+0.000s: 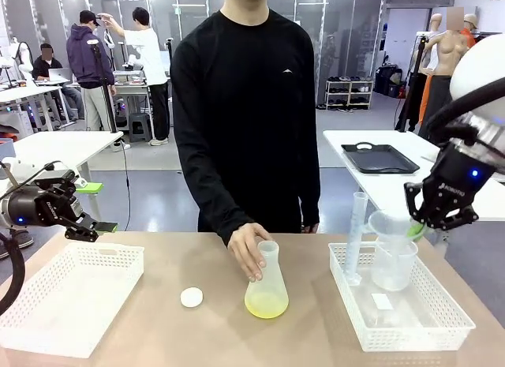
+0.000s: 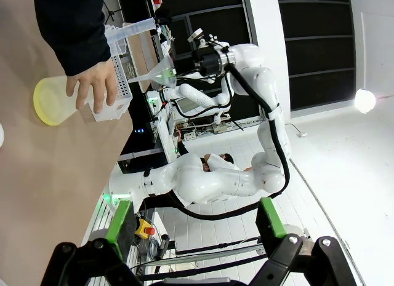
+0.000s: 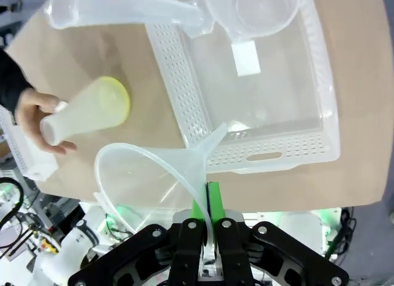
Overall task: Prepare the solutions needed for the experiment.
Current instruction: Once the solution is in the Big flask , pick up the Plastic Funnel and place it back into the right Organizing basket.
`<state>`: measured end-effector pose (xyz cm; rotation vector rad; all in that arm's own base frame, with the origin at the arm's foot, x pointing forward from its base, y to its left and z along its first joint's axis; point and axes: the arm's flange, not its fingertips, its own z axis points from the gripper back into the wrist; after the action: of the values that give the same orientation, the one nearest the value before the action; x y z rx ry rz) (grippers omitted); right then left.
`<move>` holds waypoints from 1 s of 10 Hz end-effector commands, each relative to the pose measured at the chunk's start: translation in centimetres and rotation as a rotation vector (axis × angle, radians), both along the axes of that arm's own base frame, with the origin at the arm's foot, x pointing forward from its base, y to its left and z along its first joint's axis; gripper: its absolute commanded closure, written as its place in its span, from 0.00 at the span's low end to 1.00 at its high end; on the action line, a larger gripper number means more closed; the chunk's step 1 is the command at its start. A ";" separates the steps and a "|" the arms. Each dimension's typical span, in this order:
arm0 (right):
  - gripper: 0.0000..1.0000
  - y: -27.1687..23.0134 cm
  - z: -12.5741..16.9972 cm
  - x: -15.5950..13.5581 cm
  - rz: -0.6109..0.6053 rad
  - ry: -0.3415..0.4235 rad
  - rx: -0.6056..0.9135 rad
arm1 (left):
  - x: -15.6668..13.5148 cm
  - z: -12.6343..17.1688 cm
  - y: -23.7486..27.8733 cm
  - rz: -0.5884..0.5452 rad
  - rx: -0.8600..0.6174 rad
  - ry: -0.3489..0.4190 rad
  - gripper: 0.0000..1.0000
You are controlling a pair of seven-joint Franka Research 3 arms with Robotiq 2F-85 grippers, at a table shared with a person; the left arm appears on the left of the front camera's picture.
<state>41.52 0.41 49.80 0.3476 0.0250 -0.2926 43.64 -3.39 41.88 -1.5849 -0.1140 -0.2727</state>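
On the tabletop (image 1: pixel 316 339) the conical flask (image 1: pixel 267 284) stands upright with its long axis vertical and its mouth up, and the person's hand (image 1: pixel 248 249) grips its neck. It lies left of and below the right pincer (image 1: pixel 416 223), seemingly the nearer one. That pincer hangs over a white basket (image 1: pixel 418 335), clamped on the rim of a clear funnel (image 1: pixel 390 225) whose spout points down. The left pincer (image 1: pixel 96 207), fingers apart and empty, hovers well off on the flask's other side. The solution (image 1: pixel 266 305), a shallow yellow-green layer, sits in the flask's base.
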 end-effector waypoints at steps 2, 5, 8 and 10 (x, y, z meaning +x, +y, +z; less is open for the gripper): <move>1.00 1.1 -5.0 -0.6 -0.079 -0.033 -0.032 | 0.0 0.3 0.0 -0.003 -0.001 0.003 0.00; 1.00 0.7 -7.3 0.3 -0.149 0.010 -0.082 | 0.0 0.3 0.0 -0.003 -0.001 0.003 0.00; 0.77 0.7 -8.9 0.9 -0.187 0.092 -0.066 | 0.0 0.3 0.0 -0.003 -0.001 0.003 0.00; 0.57 0.7 -8.9 1.0 -0.212 0.097 -0.090 | 0.0 0.3 0.0 -0.003 -0.001 0.003 0.00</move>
<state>42.01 0.74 40.03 0.2866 0.0652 -0.4887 43.64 -3.39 41.88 -1.5849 -0.1139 -0.2729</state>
